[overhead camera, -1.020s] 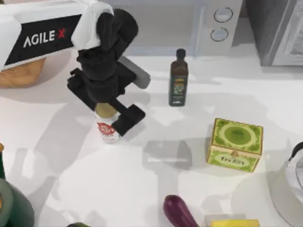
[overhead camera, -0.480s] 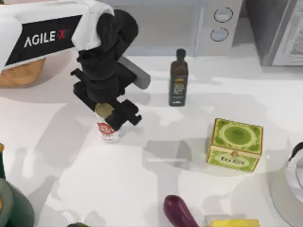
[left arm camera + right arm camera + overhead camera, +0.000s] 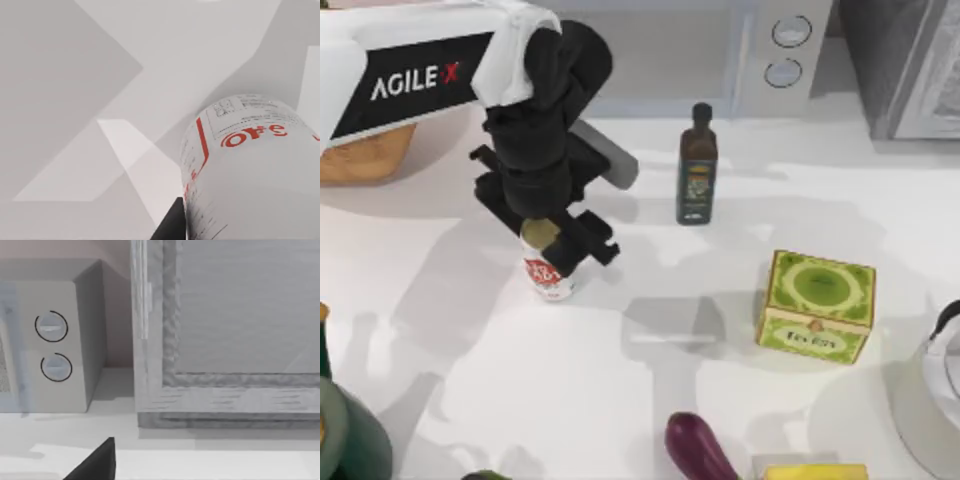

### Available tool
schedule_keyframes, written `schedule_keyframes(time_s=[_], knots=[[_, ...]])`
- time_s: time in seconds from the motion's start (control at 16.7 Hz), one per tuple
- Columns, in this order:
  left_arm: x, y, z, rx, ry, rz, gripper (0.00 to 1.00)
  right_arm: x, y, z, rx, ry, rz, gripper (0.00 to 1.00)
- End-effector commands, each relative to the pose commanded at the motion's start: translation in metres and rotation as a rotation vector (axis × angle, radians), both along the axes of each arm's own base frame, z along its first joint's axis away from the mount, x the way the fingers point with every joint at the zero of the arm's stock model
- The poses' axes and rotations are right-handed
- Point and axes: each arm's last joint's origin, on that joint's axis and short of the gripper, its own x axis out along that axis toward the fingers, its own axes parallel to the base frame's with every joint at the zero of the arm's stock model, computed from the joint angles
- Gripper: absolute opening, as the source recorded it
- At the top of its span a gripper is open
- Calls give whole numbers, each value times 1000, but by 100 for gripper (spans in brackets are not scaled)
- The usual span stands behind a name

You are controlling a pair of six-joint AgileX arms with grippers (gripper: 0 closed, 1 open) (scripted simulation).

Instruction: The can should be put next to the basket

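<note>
In the top view, the basket (image 3: 360, 152) at the upper left is largely hidden under the left arm, and the frame's left edge cuts it. The left gripper (image 3: 552, 243) covers the upper part of the can (image 3: 549, 277). The eggplant (image 3: 698, 450) is cut by the bottom edge. In the left wrist view, the can (image 3: 250, 170) runs off the frame's lower right.

Not much to read here tbh. The left arm (image 3: 410, 75) has "AGILE X" in white letters with a red X on a black panel. The can (image 3: 548, 275) has red lettering; up close in the left wrist view it looks like "ore", with fine print too small to make out. The green box (image 3: 817, 305) has writing on its front, unreadable.
</note>
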Motion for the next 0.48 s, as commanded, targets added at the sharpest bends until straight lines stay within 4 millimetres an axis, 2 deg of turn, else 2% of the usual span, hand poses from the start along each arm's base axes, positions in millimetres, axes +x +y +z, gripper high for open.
schedule_keyframes(time_s=[0.3, 0.48], knots=[[1, 6, 4, -5, 0, 5, 0, 0, 0, 0, 0, 0, 0, 100], [6, 44, 28, -34, -5, 48, 0, 0, 0, 0, 0, 0, 0, 100]])
